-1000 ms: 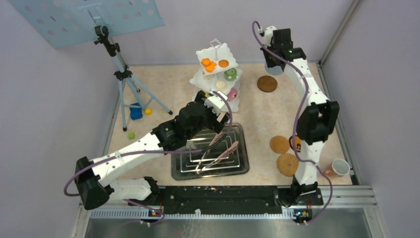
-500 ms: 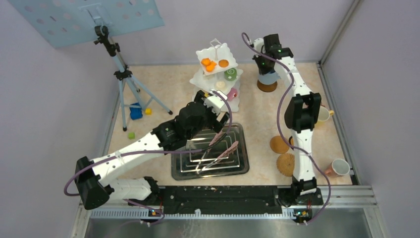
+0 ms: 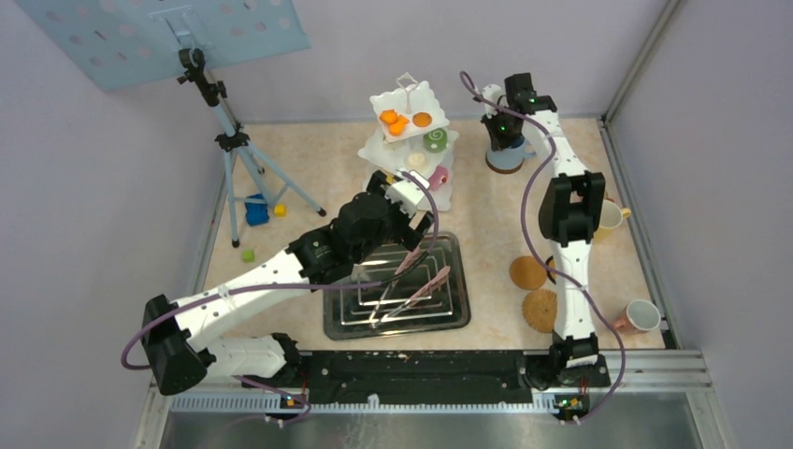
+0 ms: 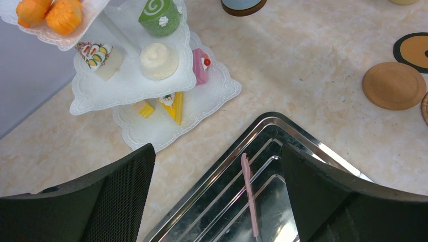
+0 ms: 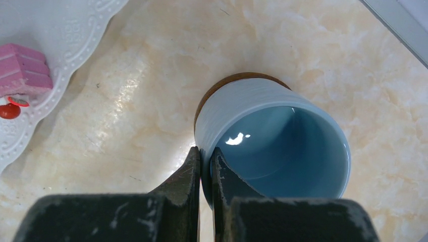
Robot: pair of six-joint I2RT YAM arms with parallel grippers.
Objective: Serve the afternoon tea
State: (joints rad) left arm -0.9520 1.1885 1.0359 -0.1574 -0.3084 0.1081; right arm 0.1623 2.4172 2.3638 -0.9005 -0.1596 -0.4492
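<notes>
**Desk:** What's on your left?

**Me:** My left hand hangs over a corner of the steel tray. Its jaws are spread as wide as they go, with nothing between them. The pink tongs lie in the tray below it.

**Desk:** And the food?

**Me:** The white three-tier stand sits just beyond the tray, towards the middle of the surface. I see orange pastries on the top tier. A green swirl and a cream pastry are on the middle tier. A pink pastry and a yellow slice are on the bottom.

**Desk:** And the right arm?

**Me:** My right hand is pinched onto the wall of the blue mug, one finger inside the rim and one outside. The mug stands upright on a round brown coaster at the far side, right of the stand.

**Desk:** Anything further right?

**Me:** Two more coasters lie beside that arm, nearer me. A yellow mug stands beyond its elbow, and a pink mug is near the right corner.
</notes>
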